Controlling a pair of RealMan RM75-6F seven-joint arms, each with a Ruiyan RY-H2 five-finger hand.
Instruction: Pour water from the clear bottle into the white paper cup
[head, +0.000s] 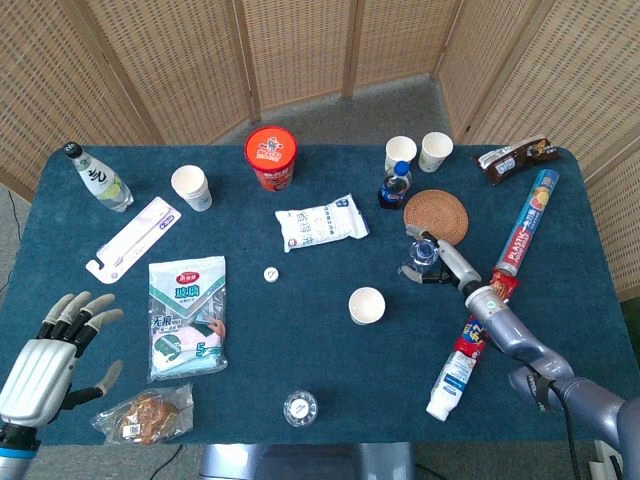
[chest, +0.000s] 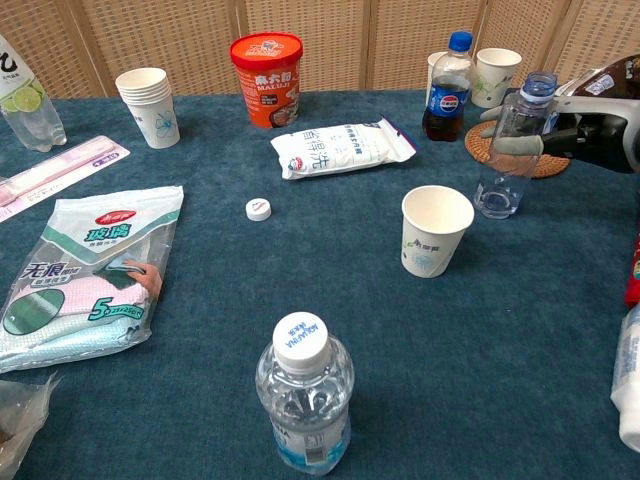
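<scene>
The clear bottle (chest: 512, 150) has no cap and stands on the table just in front of the woven coaster (head: 437, 213), leaning toward my right hand (chest: 600, 135). That hand reaches in from the right, and its outstretched fingertips (chest: 505, 146) hold the bottle's upper part, one in front and one behind. In the head view the bottle (head: 419, 257) and hand (head: 455, 266) show right of centre. The white paper cup (chest: 436, 230) stands upright to the bottle's near left, apart from it (head: 366, 304). My left hand (head: 50, 360) hovers at the table's near left corner with fingers spread, holding nothing.
A capped water bottle (chest: 300, 395) stands at the front edge. A loose white cap (chest: 259, 208), a wipes pack (chest: 345, 146), a cola bottle (chest: 449, 90), a red noodle tub (chest: 266, 65), stacked cups (chest: 147, 105) and a cloth pack (chest: 85, 270) lie around.
</scene>
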